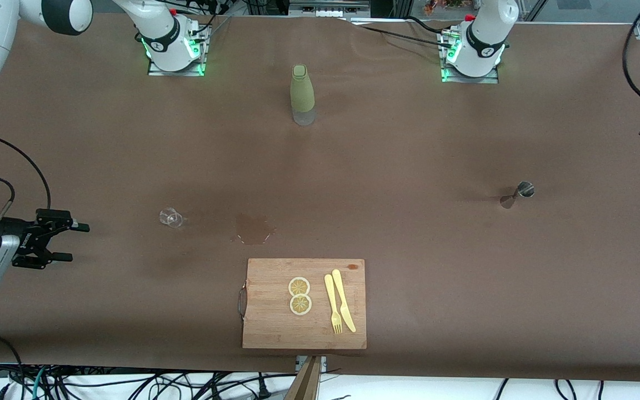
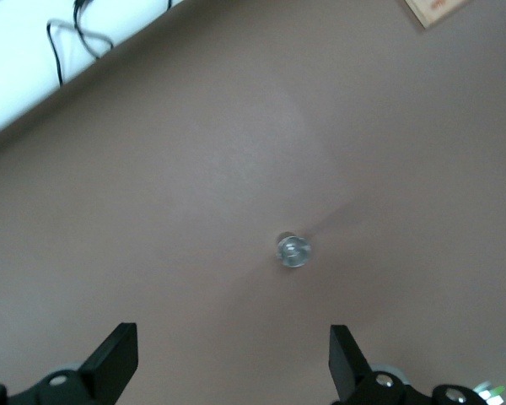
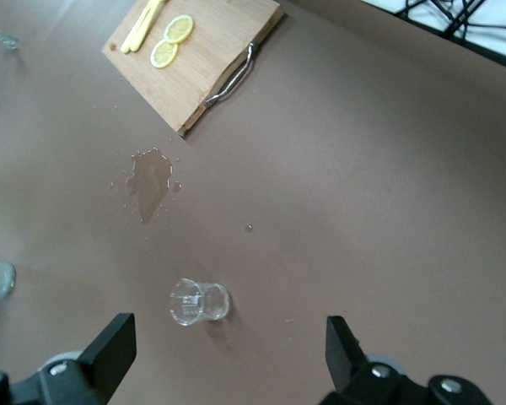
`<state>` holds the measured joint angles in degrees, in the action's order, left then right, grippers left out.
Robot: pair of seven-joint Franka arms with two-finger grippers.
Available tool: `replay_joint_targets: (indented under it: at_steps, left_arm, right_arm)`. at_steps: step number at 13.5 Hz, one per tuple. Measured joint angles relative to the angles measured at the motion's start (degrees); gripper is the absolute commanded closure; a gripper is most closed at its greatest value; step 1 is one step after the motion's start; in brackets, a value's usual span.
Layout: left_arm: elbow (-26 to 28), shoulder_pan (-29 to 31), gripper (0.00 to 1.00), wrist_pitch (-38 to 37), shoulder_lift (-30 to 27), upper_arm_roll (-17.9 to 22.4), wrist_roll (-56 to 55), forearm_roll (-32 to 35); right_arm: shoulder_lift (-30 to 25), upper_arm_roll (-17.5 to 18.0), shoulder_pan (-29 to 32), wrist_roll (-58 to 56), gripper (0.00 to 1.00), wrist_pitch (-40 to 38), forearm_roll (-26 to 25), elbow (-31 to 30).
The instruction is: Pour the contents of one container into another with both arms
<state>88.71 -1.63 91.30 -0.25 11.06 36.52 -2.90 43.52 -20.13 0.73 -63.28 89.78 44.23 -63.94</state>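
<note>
The right end effector (image 1: 78,241) hangs over the surface (image 1: 409,166) at the right arm's end, its 2 fingers spread wide and holding nothing. Near it the clear shot glass (image 1: 171,217) stands upright on the brown surface; the right wrist view shows it (image 3: 199,302) between the 2 open fingertips (image 3: 111,342) and well apart from them. Just beside the glass, toward the middle of the surface, a wet patch (image 1: 253,229) darkens the covering. Nearer to the front camera than the patch sits a wooden cutting board (image 1: 275,328) with a metal handle, carrying 2 lemon slices (image 1: 299,295) and a yellow fork and knife (image 1: 339,303). An olive-green bottle (image 1: 302,94) stands upright between the 2 arm bases. Toward the left arm's end the steel jigger (image 1: 520,193) stands alone on the surface. The left end effector (image 2: 234,359) hangs over it with its fingers spread wide and empty, the jigger (image 2: 293,250) seen from above.
</note>
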Motion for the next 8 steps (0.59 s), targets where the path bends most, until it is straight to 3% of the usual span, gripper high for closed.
replay_joint_targets:
  at_steps: [5,8]
  left_arm:
    - [0.13,-0.43,0.0,-3.64,-1.4,-6.46,-25.45,0.02]
    - [0.21,-0.54,0.0,-5.09,-1.59,-7.58,-31.86,-0.72]
  right_arm:
    - [-5.81,2.06,-5.41,22.6,0.0,-0.08,-12.37,0.61]
    - [-10.66,7.45,-7.18,36.92,0.0,-0.97,-23.9,0.59]
